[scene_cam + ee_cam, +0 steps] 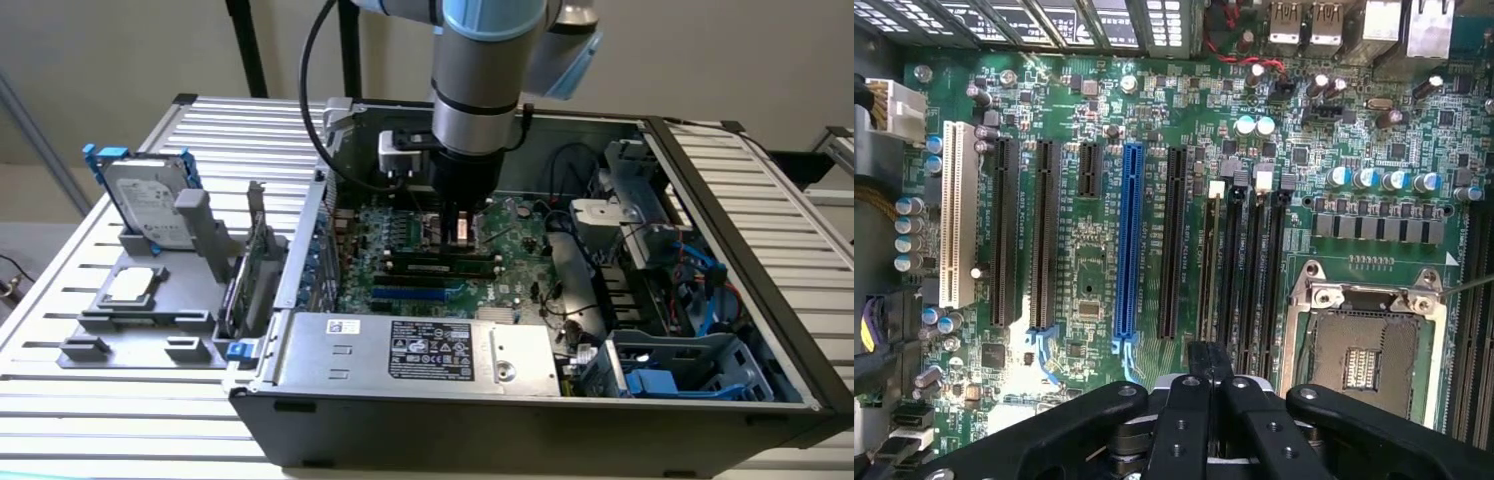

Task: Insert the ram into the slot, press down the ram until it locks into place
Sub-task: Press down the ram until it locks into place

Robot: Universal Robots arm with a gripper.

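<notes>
Low inside the open computer case (534,425) with the gripper (461,238), at the end of an arm (487,60) upright above it. Closed right up at the fingers (1189,430): tips pressed together, nothing held between them. Poised in line with the ram (441,263) and close over its top edge; touching or just clear, cannot tell. Already standing upright in the slot (1212,215) as regards that ram, lengthwise end to end, green board and black chips turned toward the exterior view, thin top edge toward the wrist view. Outermost of four parallel black memory slots, on the side nearer the blue slot (1129,240) and farther from the bare processor socket (1364,350). Roughly mid-board on the motherboard (1094,300), with a long white slot (957,210) out by one board edge and a row of round capacitors (1384,180) by the socket. Along the case's edge nearest the exterior view, a grey metal box (414,350) with a printed label; in the corner on the exterior view's right, a blue-trimmed drive cage (681,365). Underneath it all, a slatted metal table (80,420), with the case toward its edge on the exterior view's right. Near the table's opposite edge, a grey holder (134,335) carrying a hard drive (147,195) stood on end and a flat silver square part (134,285)
</notes>
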